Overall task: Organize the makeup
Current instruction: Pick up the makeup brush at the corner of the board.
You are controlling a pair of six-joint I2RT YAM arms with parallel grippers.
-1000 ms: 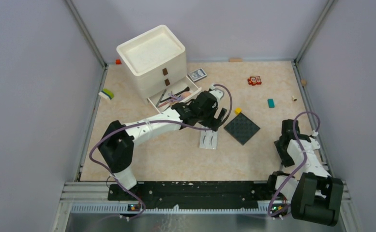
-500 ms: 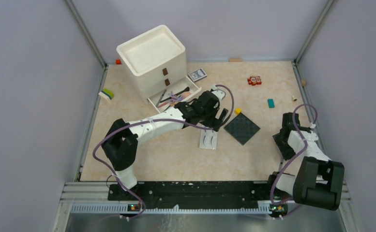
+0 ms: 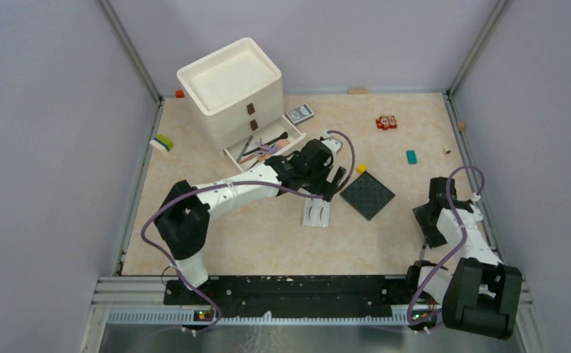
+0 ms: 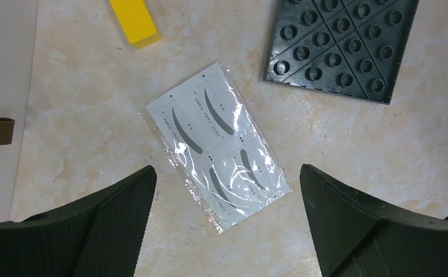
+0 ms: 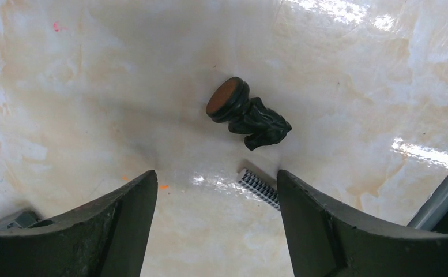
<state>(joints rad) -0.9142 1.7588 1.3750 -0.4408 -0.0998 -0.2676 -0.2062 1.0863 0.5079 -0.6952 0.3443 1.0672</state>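
A white false-eyelash card (image 4: 218,144) in clear wrap lies flat on the table (image 3: 253,235), seen from above as the eyelash card (image 3: 317,213). My left gripper (image 4: 227,172) hovers over its near end, open, fingers wide on either side and touching nothing; from above the left gripper (image 3: 332,181) sits just behind the card. Thin black brushes (image 3: 256,147) lie in the open bottom drawer (image 3: 267,149) of the white drawer unit (image 3: 231,88). My right gripper (image 5: 215,179) is open and empty near the right edge, above a small black knobbed piece (image 5: 245,115).
A dark grey studded baseplate (image 3: 367,195) and a yellow block (image 3: 361,168) lie right of the card. A teal block (image 3: 411,157), a red item (image 3: 386,122) and a patterned card box (image 3: 300,113) sit farther back. A small houndstooth strip (image 5: 259,187) lies by my right finger.
The right arm has shifted its pose slightly at the table's right edge, its jaws still apart. The left arm has stayed almost still over the eyelash card.
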